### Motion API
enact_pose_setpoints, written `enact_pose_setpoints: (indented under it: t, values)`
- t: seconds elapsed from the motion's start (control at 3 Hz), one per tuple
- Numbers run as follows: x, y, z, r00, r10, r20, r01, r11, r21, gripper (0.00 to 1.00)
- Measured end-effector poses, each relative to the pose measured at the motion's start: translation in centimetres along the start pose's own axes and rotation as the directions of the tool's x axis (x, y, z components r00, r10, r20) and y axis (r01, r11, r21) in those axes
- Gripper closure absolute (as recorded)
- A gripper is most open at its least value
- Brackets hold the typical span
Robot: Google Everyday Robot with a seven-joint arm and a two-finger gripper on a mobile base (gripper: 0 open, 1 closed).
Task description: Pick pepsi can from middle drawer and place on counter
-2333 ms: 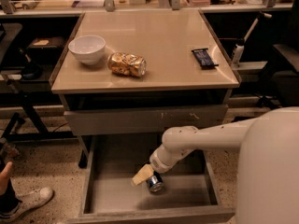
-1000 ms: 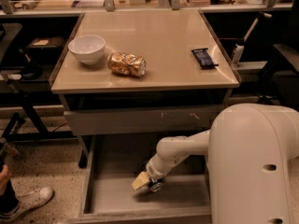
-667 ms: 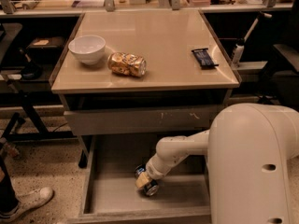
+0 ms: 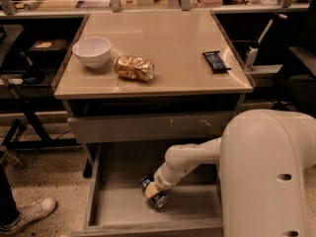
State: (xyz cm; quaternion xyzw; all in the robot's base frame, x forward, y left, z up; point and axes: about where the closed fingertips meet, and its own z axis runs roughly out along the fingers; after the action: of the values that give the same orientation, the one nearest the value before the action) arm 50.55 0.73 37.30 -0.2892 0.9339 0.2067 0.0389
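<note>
The pepsi can (image 4: 159, 200) lies on its side on the grey floor of the open middle drawer (image 4: 116, 207), near the drawer's centre. My gripper (image 4: 151, 190) reaches down into the drawer from the right and sits across the can's middle, closed around it. The can still rests on the drawer floor. The beige counter (image 4: 173, 38) is above the drawer, and my pale arm (image 4: 192, 158) runs under its front edge.
On the counter stand a white bowl (image 4: 92, 51), a golden-orange patterned can (image 4: 134, 67) lying on its side, and a flat dark snack bar (image 4: 216, 61). A closed grey drawer front (image 4: 138, 127) sits above the open drawer. A person's shoe (image 4: 30, 212) is at the lower left.
My gripper moved down from beside the can onto it, and now sits across its middle. The can turned slightly on the drawer floor.
</note>
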Motion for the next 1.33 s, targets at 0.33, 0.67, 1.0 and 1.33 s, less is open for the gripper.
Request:
enact_pose_setpoints:
  t: [0.33, 0.67, 1.0, 1.33]
  values:
    - [0.0, 0.0, 0.0, 1.0, 0.0, 0.0, 0.0, 1.0, 0.0, 1.0]
    - [0.0, 0.0, 0.0, 1.0, 0.0, 0.0, 0.0, 1.0, 0.0, 1.0]
    - [-0.7, 0.9, -2.4, 1.0, -0.028, 0.009, 0.028, 0.9995, 0.015, 1.0]
    - [-1.3, 1.5, -7.0, 0.999, -0.033, 0.02, 0.032, 0.9988, 0.036, 1.0]
